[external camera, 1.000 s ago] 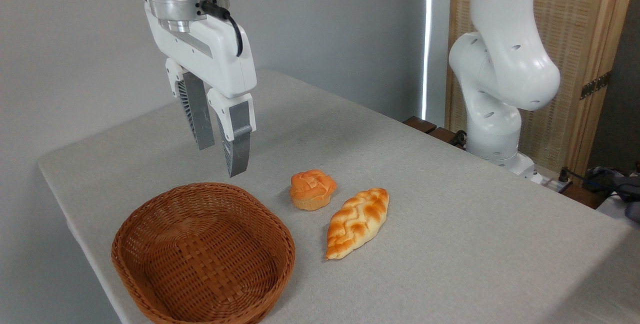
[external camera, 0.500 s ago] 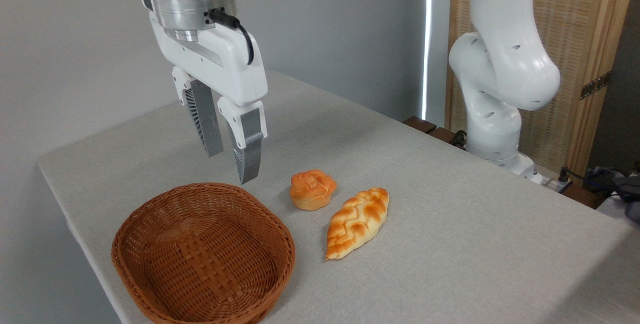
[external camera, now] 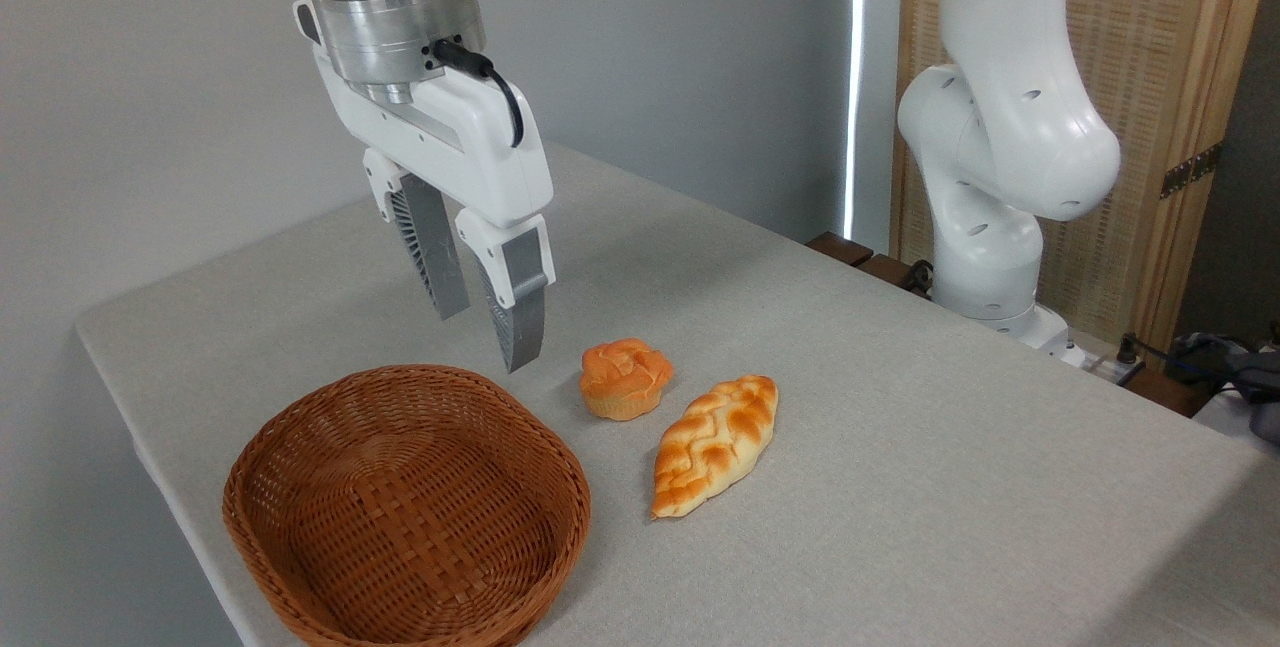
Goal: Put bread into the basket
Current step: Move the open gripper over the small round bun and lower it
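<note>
Grey surface carries the bread mid-way, right of the basket at the near-left edge; gripper, jaws fully spread and empty, hangs just upper-left of it.

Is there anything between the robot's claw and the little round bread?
No. In the camera view, only bare grey table shows between the gripper and the bread. The gripper hangs open, left of the bread.
</note>
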Robot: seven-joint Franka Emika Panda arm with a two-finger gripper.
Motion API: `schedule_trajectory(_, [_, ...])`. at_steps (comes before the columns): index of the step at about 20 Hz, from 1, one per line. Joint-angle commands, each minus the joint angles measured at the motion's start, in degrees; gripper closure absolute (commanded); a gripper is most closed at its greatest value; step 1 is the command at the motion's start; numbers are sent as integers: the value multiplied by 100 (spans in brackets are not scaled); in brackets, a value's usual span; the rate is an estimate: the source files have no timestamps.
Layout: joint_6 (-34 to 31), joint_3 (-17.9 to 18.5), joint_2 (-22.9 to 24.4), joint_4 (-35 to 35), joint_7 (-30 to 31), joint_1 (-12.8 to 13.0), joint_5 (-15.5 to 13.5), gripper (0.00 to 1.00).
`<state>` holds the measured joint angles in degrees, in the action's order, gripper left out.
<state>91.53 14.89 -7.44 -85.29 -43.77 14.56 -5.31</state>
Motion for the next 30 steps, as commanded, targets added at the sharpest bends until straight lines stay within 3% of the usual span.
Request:
schedule_trajectory(1, [-65,58,488,-619,-61,38,-58,0])
schedule_trajectory(6, [251,-64,1147,-1656,-79,108,-49,0])
schedule_trajectory(14, [1182,-714,1921,-3344,-79,100,-32,0])
schedule_trajectory(19, [1631,-1005,1984,-3968,-96,100,-23,0])
schedule_trajectory(21, [1631,-1049,1975,-4109,-96,108,266,0])
schedule_trajectory(24, [1640,-1146,1957,-4286,-96,100,452,0])
schedule_trajectory(30, [1675,-1181,1905,-4312,-87,108,452,0])
